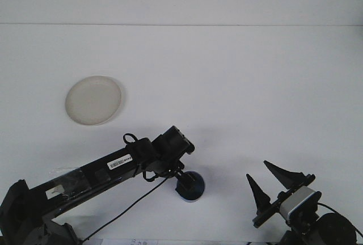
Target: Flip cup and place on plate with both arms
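Fingers down on the cup, task barely begun

Left gripper (186, 184) sits right over the blue cup (193, 190) near the front edge, its fingers hidden against it, so I cannot tell if they grip; right gripper (273, 184) waits at near right, fingers spread and empty. Plate (93, 100) lies bare, far left, well apart from the cup: flip and placing both remain

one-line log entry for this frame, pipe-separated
left gripper: at blue cup, fingers hidden | right gripper: open, idle, near edge | plate: bare, far left | cup not on plate
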You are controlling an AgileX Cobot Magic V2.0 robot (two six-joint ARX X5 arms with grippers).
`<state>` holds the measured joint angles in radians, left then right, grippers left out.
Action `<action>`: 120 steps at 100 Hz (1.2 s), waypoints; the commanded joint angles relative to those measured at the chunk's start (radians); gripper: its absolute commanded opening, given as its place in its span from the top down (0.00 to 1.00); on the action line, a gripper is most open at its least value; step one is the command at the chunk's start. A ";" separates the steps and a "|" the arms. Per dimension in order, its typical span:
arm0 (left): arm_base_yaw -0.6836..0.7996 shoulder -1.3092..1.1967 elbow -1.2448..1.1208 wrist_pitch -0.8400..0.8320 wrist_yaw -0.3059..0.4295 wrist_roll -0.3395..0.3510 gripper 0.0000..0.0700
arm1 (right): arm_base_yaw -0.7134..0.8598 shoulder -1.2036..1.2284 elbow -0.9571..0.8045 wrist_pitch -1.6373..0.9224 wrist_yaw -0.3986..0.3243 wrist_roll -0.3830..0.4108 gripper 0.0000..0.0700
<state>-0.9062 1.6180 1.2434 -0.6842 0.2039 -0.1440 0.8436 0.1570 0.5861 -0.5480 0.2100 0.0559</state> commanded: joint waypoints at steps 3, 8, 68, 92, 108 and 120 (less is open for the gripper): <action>-0.011 0.026 0.020 0.006 -0.007 0.007 0.50 | 0.010 0.001 0.002 0.008 0.002 -0.008 0.45; -0.012 0.029 0.020 0.006 -0.007 0.009 0.59 | 0.010 0.001 0.002 0.009 0.002 -0.008 0.45; 0.003 0.011 0.108 -0.105 -0.021 0.051 0.99 | 0.010 0.001 0.002 0.008 0.005 -0.008 0.45; 0.120 -0.094 0.245 -0.236 -0.174 0.121 0.99 | 0.010 0.001 0.002 0.008 0.005 -0.008 0.45; 0.304 -0.116 0.334 -0.330 -0.283 0.168 0.99 | 0.010 0.001 0.002 0.008 0.005 -0.008 0.45; 0.491 -0.112 0.366 -0.322 -0.286 0.182 0.99 | 0.010 0.001 0.002 0.008 0.005 -0.008 0.45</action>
<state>-0.4931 1.4845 1.5822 -1.0206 -0.0750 0.0170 0.8436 0.1570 0.5861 -0.5484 0.2127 0.0559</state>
